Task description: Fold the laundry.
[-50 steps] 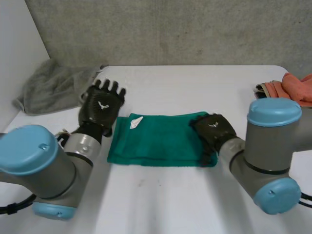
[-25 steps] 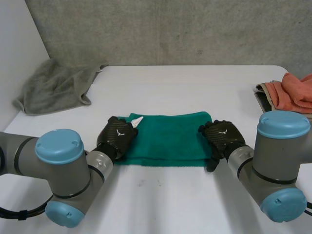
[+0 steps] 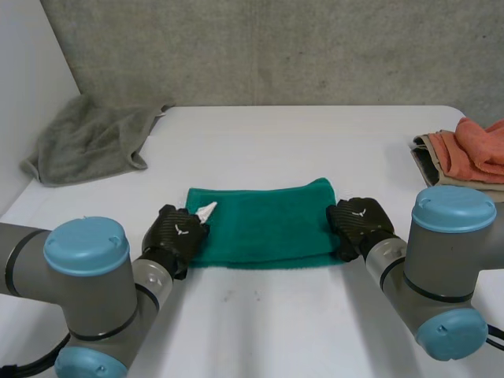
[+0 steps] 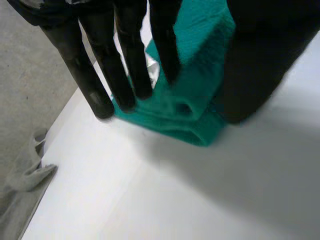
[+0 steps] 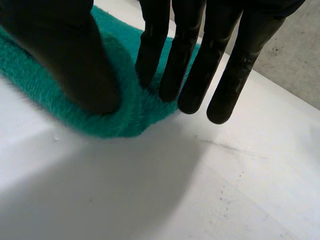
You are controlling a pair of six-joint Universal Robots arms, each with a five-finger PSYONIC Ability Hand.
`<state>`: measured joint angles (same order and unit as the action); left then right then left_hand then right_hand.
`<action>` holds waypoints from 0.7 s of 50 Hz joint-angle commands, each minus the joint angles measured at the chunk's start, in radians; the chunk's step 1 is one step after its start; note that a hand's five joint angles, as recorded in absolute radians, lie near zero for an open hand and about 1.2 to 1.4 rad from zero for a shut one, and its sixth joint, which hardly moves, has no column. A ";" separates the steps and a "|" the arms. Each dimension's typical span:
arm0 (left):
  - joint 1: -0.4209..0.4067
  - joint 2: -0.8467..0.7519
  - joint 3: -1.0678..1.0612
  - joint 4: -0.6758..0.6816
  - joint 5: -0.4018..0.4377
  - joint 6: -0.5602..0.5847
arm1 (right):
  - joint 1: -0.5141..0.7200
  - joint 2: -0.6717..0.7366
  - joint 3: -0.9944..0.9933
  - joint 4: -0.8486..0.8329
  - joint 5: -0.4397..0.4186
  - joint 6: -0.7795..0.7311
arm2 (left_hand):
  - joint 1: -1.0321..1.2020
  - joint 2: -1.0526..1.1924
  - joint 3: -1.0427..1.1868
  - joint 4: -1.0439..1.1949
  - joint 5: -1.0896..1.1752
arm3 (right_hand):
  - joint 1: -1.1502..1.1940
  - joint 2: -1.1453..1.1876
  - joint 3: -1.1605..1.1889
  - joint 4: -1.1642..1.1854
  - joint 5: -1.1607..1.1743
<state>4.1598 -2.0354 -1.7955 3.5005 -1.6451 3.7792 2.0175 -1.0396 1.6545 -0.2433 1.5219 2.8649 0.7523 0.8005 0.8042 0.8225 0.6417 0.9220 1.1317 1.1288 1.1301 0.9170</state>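
One green towel (image 3: 264, 224): laid flat at the middle of the bench (image 3: 299, 142), between the two hands, and it's already doubled into a band.
Long axis: run straight across the bench from the left arm's side to the right arm's, with short ends facing each hand and long edges facing toward and away from the robot.
White tag (image 3: 206, 210): seen sticking up at the far corner of the left end.
Left hand (image 3: 177, 235): set on the towel's left end at the near corner; bunched cloth is pinched between straight fingers and thumb.
Right hand (image 3: 358, 224): set on the right end; the edge is nipped between thumb and straight fingers, with the outer fingertips past the cloth on the bench.
Progress: a lengthwise fold is judged done, since stacked layers show along the near edge; an end-to-end fold is judged left.
Grey cloth (image 3: 90, 138): crumpled at the far left corner, judged unfolded.
Orange cloth (image 3: 472, 150): piled at the right edge, well apart.
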 commanded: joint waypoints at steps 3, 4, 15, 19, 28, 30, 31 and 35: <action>-0.021 0.109 -0.015 -0.012 -0.084 -0.009 | -0.013 -0.017 -0.030 0.030 0.001 -0.085 | -0.374 -0.423 -0.426 -0.445 -0.438 | 0.474 0.265 0.267 0.266 0.305; -0.010 0.141 -0.022 -0.012 -0.084 -0.009 | -0.013 -0.020 -0.038 0.036 0.003 -0.117 | -0.380 -0.428 -0.432 -0.450 -0.444 | 0.474 0.265 0.267 0.266 0.305; 0.079 0.267 -0.038 -0.009 -0.076 -0.012 | 0.155 -0.050 -0.240 0.085 0.047 -0.594 | -0.413 -0.461 -0.465 -0.483 -0.476 | 0.474 0.265 0.267 0.266 0.305; 0.086 0.267 -0.038 -0.006 -0.076 -0.013 | 0.303 0.047 -0.344 0.029 0.020 -0.604 | -0.415 -0.464 -0.467 -0.486 -0.479 | 0.474 0.265 0.267 0.266 0.305; 0.095 0.256 -0.021 0.000 -0.064 -0.059 | 0.438 0.257 -0.429 -0.010 -0.143 -0.593 | -0.418 -0.467 -0.470 -0.489 -0.482 | 0.417 0.207 0.210 0.209 0.248; 0.094 0.253 -0.010 0.002 -0.058 -0.085 | 0.448 0.257 -0.426 -0.010 -0.149 -0.570 | -0.424 -0.472 -0.476 -0.494 -0.488 | -0.132 -0.342 -0.339 -0.340 -0.301; 0.094 0.253 -0.004 0.002 -0.058 -0.094 | 0.448 0.250 -0.426 -0.013 -0.149 -0.552 | -0.433 -0.481 -0.485 -0.503 -0.497 | -0.266 -0.476 -0.473 -0.474 -0.436; 0.092 0.244 0.045 0.002 -0.058 -0.144 | 0.438 0.179 -0.426 -0.014 -0.118 -0.357 | -0.454 -0.502 -0.506 -0.524 -0.517 | -0.747 -0.957 -0.954 -0.956 -0.917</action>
<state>4.2549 -1.7793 -1.8119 3.5007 -1.7080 3.7109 2.4646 -0.7941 1.2247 -0.2582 1.3810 2.2866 0.3620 0.3320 0.3409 0.3297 0.1444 0.6283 0.7404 0.7471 0.7506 0.5883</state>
